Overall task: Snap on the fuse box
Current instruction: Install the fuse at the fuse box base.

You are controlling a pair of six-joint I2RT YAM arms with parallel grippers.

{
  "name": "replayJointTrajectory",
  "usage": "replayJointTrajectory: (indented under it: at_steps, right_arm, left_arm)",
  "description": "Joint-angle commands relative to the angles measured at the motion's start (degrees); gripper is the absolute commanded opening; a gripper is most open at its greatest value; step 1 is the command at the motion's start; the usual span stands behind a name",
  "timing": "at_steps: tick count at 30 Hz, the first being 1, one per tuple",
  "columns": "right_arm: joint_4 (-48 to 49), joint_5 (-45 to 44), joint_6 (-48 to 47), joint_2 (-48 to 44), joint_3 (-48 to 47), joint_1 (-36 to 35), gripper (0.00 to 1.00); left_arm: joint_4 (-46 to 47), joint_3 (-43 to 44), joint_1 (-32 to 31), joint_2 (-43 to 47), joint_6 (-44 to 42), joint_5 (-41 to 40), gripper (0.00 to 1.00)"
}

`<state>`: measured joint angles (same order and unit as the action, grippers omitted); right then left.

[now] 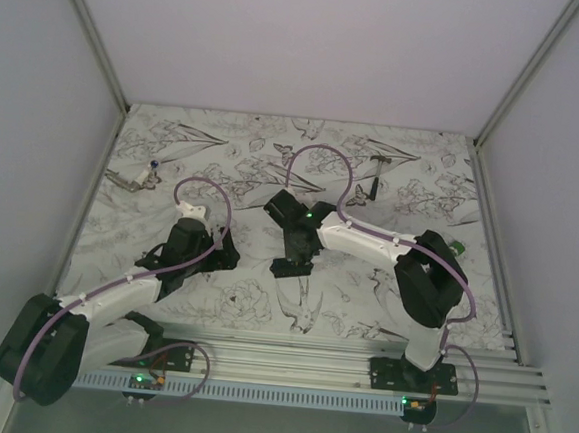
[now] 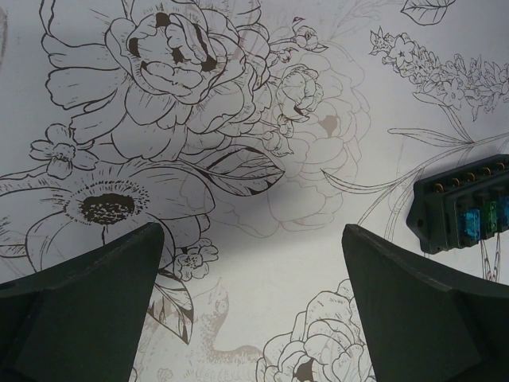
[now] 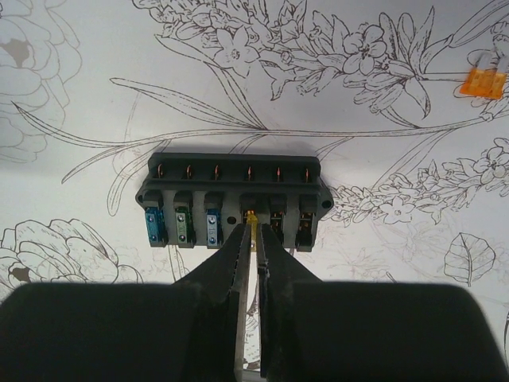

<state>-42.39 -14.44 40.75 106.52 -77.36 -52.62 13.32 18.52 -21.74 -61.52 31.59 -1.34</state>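
Observation:
The fuse box (image 3: 235, 191) is a black block lying flat on the flower-printed table, with blue and green fuses (image 3: 181, 227) in its three left slots. My right gripper (image 3: 253, 229) is closed to a narrow gap on a small yellow fuse (image 3: 253, 219), held at the box's fourth slot. In the top view the same gripper (image 1: 290, 245) points down at the box (image 1: 292, 268) in the table's middle. My left gripper (image 2: 250, 231) stands wide open over bare cloth with nothing between its fingers, and the fuse box (image 2: 465, 211) lies off to its right.
A loose orange fuse (image 3: 483, 82) lies far right of the box. A small hammer (image 1: 375, 183) lies at the back right, a green object (image 1: 458, 248) by the right arm, and a small tool (image 1: 137, 177) at the left edge. White walls enclose the table.

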Motion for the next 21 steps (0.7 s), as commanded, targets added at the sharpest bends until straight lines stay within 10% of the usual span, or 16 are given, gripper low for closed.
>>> replayJointTrajectory:
  at_steps: [1,21]
  right_arm:
    - [0.12,0.24,-0.71,1.44,-0.37,0.24,0.09]
    - [-6.00,2.33,-1.32,7.61,-2.63,-0.90,0.00]
  left_arm:
    - [0.65,0.99,0.29,0.15,-0.74,0.64,1.00]
    - [0.64,1.16,0.29,-0.44,-0.74,0.43,1.00]
